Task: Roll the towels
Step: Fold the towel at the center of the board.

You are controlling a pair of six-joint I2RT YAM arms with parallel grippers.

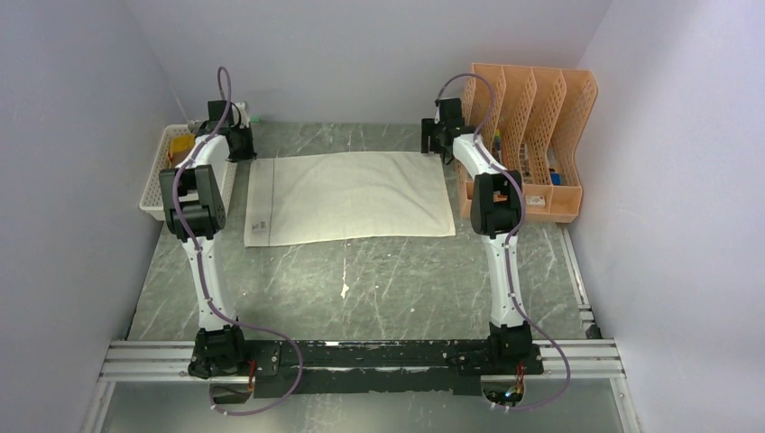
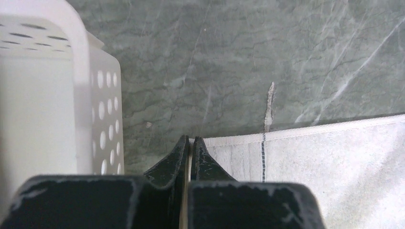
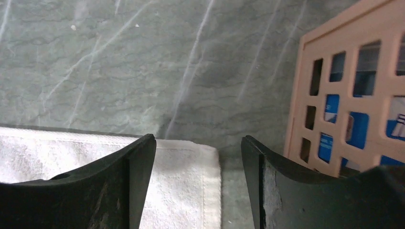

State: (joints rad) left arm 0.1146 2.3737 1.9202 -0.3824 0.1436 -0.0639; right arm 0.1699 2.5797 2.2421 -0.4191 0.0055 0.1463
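Aluminium rail (image 1: pixel 361 356): runs along the near edge of the tabletop, with both arm bases bolted to it.
Tabletop (image 1: pixel 361 280): grey-green stone look with pale veins.
Towel (image 1: pixel 347 197): cream-white and spread flat in the far half of the tabletop, midway between the left and right edges. Its long sides run left to right, and there is a small mark by its near left corner.
Basket (image 1: pixel 153 194): white perforated plastic at the left edge, just beside the towel's left side but not touching it.
Yellow cloth (image 1: pixel 180 144): lies in the far end of the basket, mostly hidden behind the left arm. I cannot tell how it is folded.
Left gripper (image 2: pixel 189 140): down at the towel's far left corner, fingers pressed together with the hem pinched between them. The basket wall is just to its left.
Right gripper (image 3: pixel 198 138): at the towel's far right corner, fingers spread wide with the corner showing between them. I cannot tell whether they touch the cloth.
Rack (image 1: pixel 532 99): orange slotted file holder in the far right corner, just beside the right gripper, with blue items behind its cut-outs.
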